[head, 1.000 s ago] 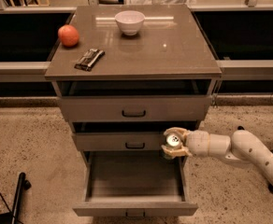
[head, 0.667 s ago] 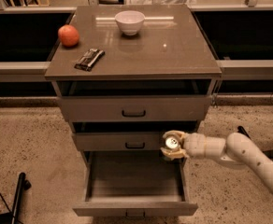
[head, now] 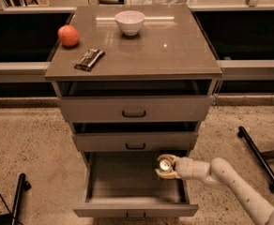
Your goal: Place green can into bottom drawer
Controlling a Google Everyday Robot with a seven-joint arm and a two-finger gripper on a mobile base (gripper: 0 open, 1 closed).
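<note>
Seeing the cream two-finger tool (head: pixel 167 168) at lower centre-right, clamped round the small green can (head: pixel 164 164) with its silver top up, hanging over the right rear of the pulled-out grey-beige bottom drawer (head: pixel 127 184), plus a white bowl (head: pixel 130 21), round orange fruit (head: pixel 68 35) and dark wrapped bar (head: pixel 89 59) up on the brown worktop (head: pixel 170 46).

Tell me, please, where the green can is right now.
In the camera view, the small green-and-white can is held in the gripper over the right side of the open grey-beige bottom drawer, just below the middle drawer.
</note>
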